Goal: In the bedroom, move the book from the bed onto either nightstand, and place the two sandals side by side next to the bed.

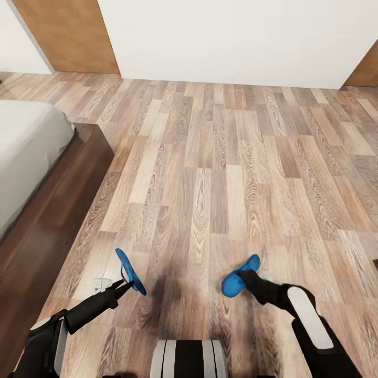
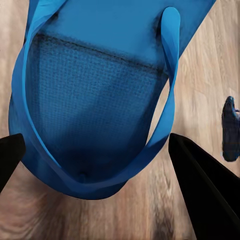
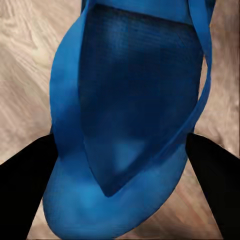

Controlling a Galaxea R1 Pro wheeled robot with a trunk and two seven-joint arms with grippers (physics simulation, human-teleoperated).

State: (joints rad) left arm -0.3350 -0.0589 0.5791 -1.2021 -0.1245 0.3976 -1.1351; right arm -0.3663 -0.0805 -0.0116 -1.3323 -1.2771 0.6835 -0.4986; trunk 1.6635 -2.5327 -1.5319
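Left tool (image 1: 126, 284) grips one sandal (image 1: 129, 271); right tool (image 1: 242, 274) seemingly another (image 1: 239, 276).

Two blue sandals are in sight: one (image 1: 128, 271) held at the left gripper (image 1: 126, 285), standing on edge above the floor out from the bed frame's long side, and the other (image 1: 240, 276) at the right gripper (image 1: 247, 274), well apart from the first. The two grippers count as one on each arm, each clamped on its own sandal; the left wrist view has its sandal (image 2: 95, 95) close up between two dark fingers (image 2: 200, 185), with the second sandal (image 2: 230, 129) small at the side. One bed (image 1: 31, 157) shows, with one pale mattress on one dark frame. Two brown doors (image 1: 73, 34) stand in the white wall.
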